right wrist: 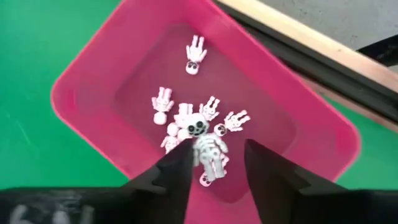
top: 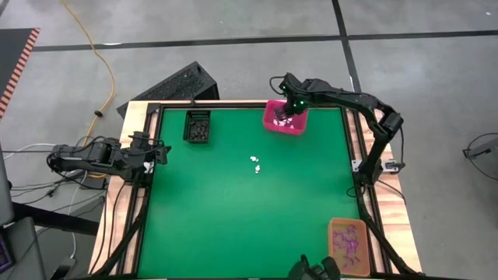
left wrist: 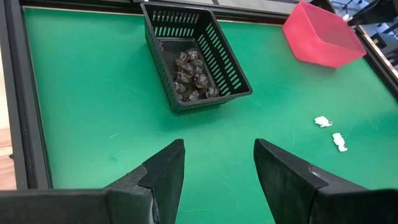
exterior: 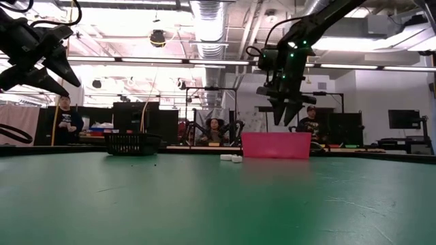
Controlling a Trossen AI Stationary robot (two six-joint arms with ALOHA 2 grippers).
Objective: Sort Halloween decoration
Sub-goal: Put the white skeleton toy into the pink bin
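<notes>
Now right gripper (right wrist: 216, 168) above the pink bin (right wrist: 93, 68), fingers parted, white skeleton (right wrist: 208, 146) between them, left gripper (left wrist: 217, 168) well away, fingers part open.

The right gripper (top: 289, 109) hung over the bin (top: 274, 124) at the table's (top: 226, 225) far edge, with small skeletons (right wrist: 186, 118) in it. The basket (top: 198, 127) sat to its left, holding trinkets (left wrist: 191, 76). Two skeleton pieces (top: 255, 163) lay mid-table. A tray (top: 348, 245) sat in the near right corner.
</notes>
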